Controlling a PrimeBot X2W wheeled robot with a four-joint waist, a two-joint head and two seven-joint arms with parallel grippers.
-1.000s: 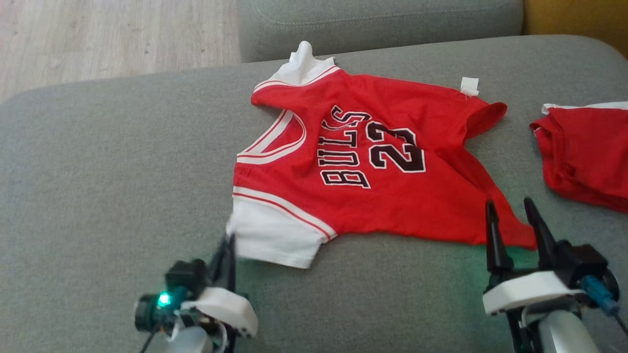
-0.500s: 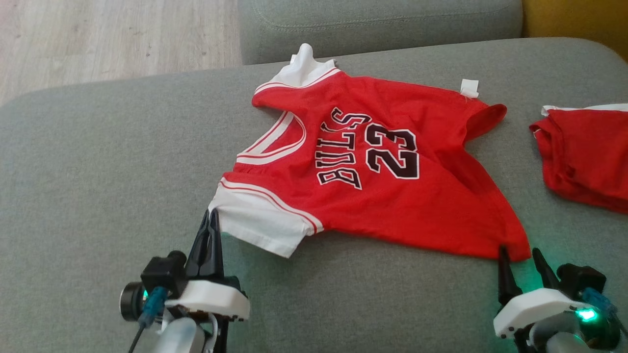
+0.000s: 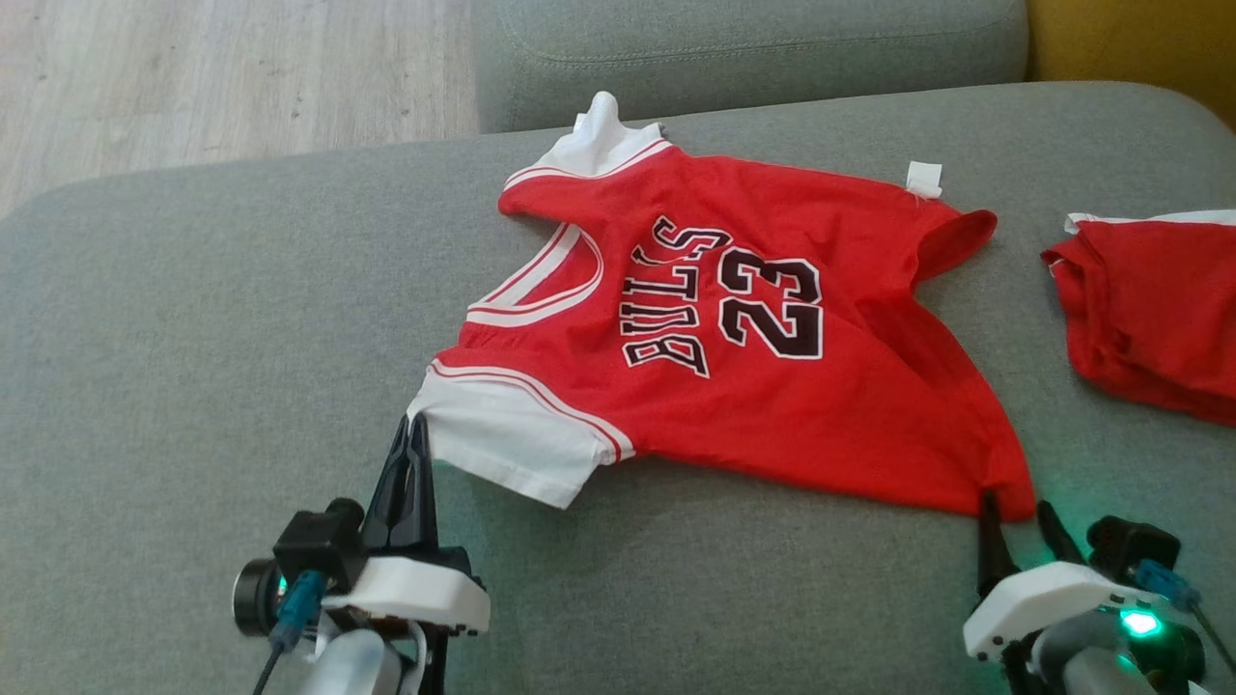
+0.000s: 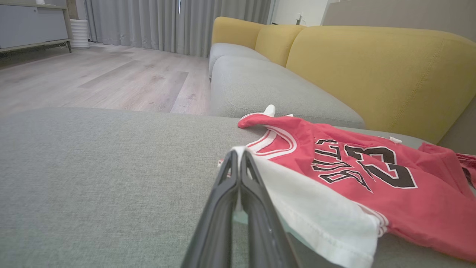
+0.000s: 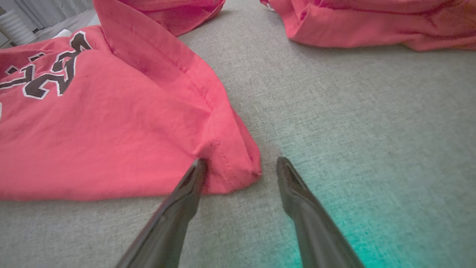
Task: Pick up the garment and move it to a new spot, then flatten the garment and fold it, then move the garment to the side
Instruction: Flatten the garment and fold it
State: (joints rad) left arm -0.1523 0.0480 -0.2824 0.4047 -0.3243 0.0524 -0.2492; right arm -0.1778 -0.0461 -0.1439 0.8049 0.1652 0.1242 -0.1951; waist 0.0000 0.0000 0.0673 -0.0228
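On the grey cushion [image 3: 193,338], the garment [image 3: 734,338], a red jersey with white sleeves and "BULLS 23" lettering, lies spread but wrinkled, neck toward the left, hem toward the right. The left gripper [image 3: 413,430] is at the near white sleeve; its fingers are pressed together with the sleeve's corner pinched at the tips, which is clear in the left wrist view [image 4: 238,156]. The right gripper [image 3: 1016,510] is low at the near hem corner, jaws apart at moderate width. In the right wrist view [image 5: 241,163] the folded red corner sits between the fingers, with one fingertip at the fabric edge and the other on bare cushion. A second red piece [image 3: 1149,309] lies bunched further right, apart from the jersey. Wood floor [image 3: 193,77] is beyond the cushion, and a yellow backrest [image 4: 372,67] is behind.
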